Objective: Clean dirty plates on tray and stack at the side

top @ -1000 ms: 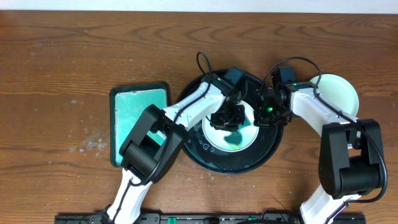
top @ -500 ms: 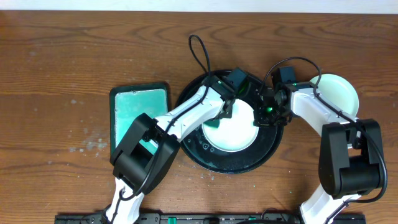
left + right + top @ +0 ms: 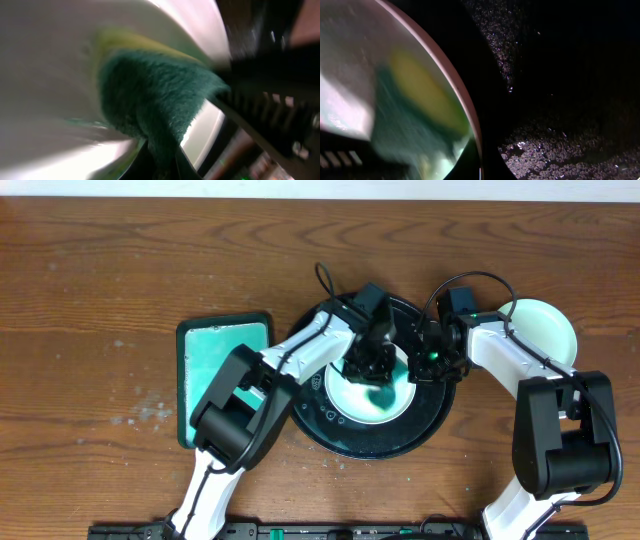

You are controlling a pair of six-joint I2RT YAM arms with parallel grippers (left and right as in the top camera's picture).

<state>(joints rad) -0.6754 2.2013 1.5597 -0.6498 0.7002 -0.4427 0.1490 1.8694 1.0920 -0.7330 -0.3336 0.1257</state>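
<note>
Clenching a green sponge (image 3: 150, 100) with left pincer (image 3: 368, 360) atop the white plate (image 3: 395, 404); right pincer (image 3: 430, 358) at plate's rim, cannot tell grip.

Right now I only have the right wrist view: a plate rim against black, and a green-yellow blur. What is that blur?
Observer: The left claw holds a green-and-yellow sponge against that plate.
Reviewer: Is the plate clean?
Observer: Yes, it looks clean. The overhead view shows the sponge near its centre.
Reviewer: Any plate set aside?
Observer: One pale plate lies right of the black tray, outside it.
</note>
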